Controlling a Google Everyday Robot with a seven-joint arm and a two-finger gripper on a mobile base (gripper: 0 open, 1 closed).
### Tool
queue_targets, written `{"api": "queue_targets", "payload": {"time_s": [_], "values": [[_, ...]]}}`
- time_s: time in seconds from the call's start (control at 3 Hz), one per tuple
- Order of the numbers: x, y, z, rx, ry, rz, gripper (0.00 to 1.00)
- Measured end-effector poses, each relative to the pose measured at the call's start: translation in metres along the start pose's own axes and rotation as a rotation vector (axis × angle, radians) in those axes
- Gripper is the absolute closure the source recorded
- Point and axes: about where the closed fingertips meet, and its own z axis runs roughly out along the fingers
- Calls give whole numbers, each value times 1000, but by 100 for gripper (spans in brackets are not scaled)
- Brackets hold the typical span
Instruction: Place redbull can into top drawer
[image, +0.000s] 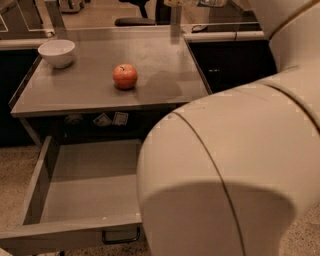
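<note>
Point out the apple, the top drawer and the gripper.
apple (125, 76), camera view, middle of its red skin.
top drawer (75, 197), camera view, its bare grey floor.
gripper (172, 2), camera view, a sliver at the top edge, the rest cut off.
</note>
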Motion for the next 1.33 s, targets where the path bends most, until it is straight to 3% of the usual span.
{"api": "queue_targets", "payload": {"time_s": [0.33, 0.67, 1.0, 1.33], "values": [[-1, -2, 1, 8, -5, 1, 100], [4, 1, 6, -31, -62, 38, 100], [47, 1, 11, -102, -106, 120, 100], [86, 2, 8, -134, -113, 171, 100]]}}
